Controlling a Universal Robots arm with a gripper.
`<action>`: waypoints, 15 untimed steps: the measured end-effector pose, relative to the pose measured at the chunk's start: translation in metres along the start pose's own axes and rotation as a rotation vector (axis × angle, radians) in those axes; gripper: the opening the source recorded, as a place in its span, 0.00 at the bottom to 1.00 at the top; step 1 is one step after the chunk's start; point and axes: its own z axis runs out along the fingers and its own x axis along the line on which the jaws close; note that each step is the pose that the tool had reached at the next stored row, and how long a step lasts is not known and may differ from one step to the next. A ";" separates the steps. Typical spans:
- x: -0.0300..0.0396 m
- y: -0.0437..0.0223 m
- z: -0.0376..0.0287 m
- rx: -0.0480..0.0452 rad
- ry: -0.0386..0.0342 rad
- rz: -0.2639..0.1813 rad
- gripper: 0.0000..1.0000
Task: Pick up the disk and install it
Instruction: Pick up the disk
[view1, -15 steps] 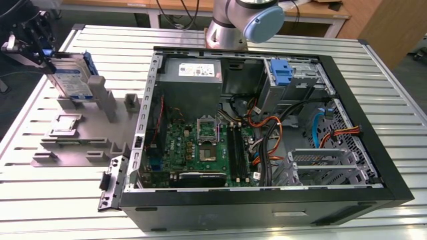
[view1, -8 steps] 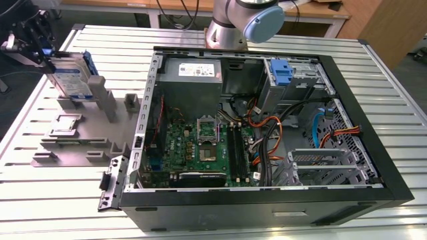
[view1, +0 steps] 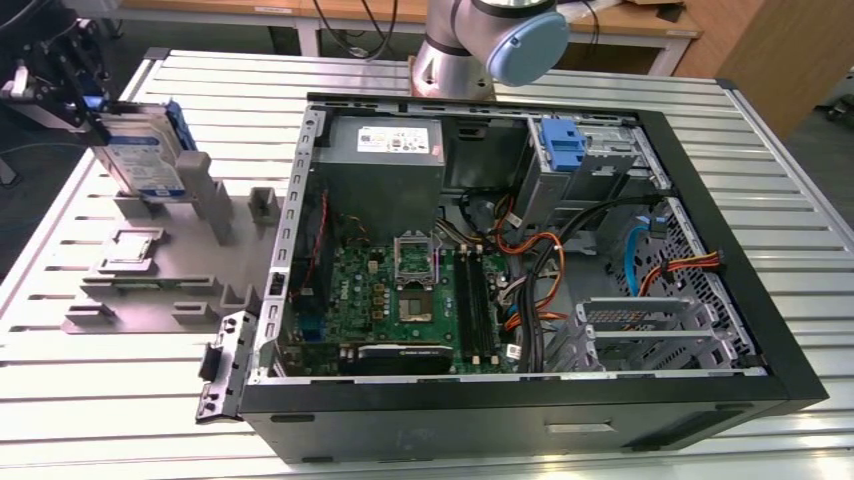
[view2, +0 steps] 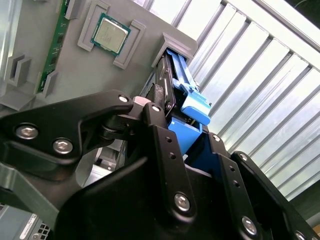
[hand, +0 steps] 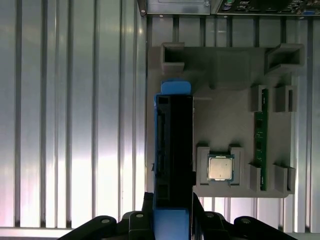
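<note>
- Gripping: black two-finger gripper (hand: 172, 222), jaws closed on the flat silver disk with blue carrier rails (hand: 173, 145), seen in both wrist views.
- Disk stands on edge, upper left of the exterior view, over grey plastic fixture tray (hand: 225, 120).
- Square silver processor chip (hand: 220, 167) and green memory stick (hand: 259, 135) sit in tray pockets.
- Open black computer case (view1: 534, 410) just beside tray, toward the exterior view's right.

Disk (view1: 140, 150) at fixture (view1: 180, 285), beside computer case (view1: 507, 415)

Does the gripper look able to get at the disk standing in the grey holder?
Probably yes. The gripper sits astride the upper edge of the disk, which stands upright on edge in the grey holder. Nothing lies between them in either wrist view.
</note>
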 end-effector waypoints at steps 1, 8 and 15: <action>0.0000 0.0000 -0.0002 0.0000 0.0000 0.000 0.37; 0.0000 0.0000 -0.0017 0.0000 0.0000 0.000 0.37; 0.0001 0.0000 -0.0034 0.0001 -0.0001 0.000 0.37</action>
